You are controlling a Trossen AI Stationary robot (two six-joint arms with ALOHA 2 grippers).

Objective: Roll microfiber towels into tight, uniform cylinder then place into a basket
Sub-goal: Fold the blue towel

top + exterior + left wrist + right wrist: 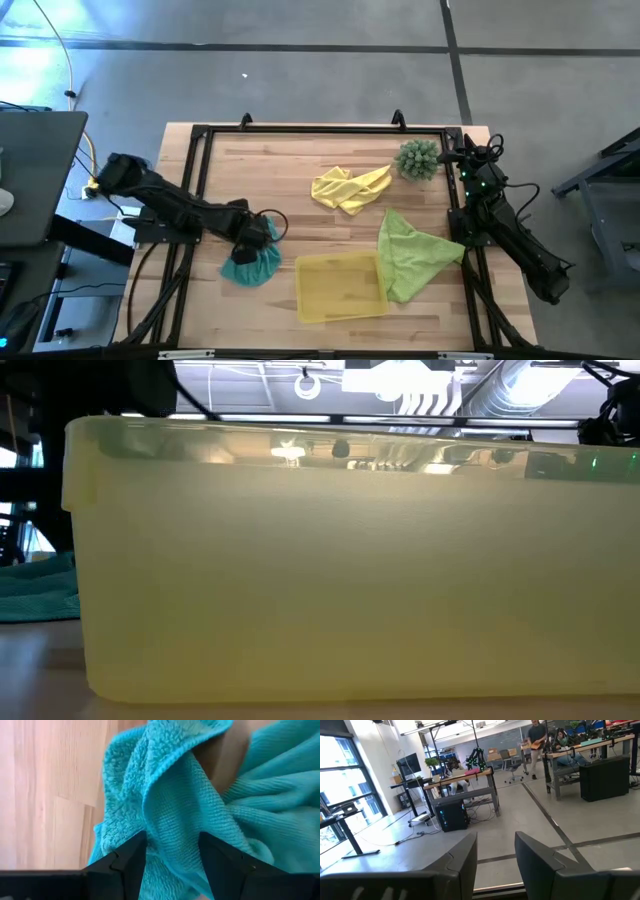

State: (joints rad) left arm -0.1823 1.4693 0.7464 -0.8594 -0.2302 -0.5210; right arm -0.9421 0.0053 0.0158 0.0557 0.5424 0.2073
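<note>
The teal towel (250,265) lies bunched at the table's near left, and my left gripper (258,238) is shut on it from above; it also shows in the left wrist view (175,805) and the low view (40,590). The bright yellow towel (350,187) lies crumpled at the far middle. The lime green towel (412,255) lies spread at the right, one edge against the yellow tray basket (340,287). My right gripper (458,152) is open and empty at the table's far right corner, pointing out into the room (495,837). My left gripper pinches a raised, bunched fold (172,835) of the teal towel between its two fingers (131,856), several layers gathered. The fingers come from above, slanting from the table's left. The rest of the towel spreads slack below them on the table.
A spiky green ball-shaped plant (418,158) stands at the far right, close to my right gripper. The tray's wall (350,580) fills the low view. A black frame (300,128) runs along the table's edges. Bare wood lies between the teal towel and the tray.
</note>
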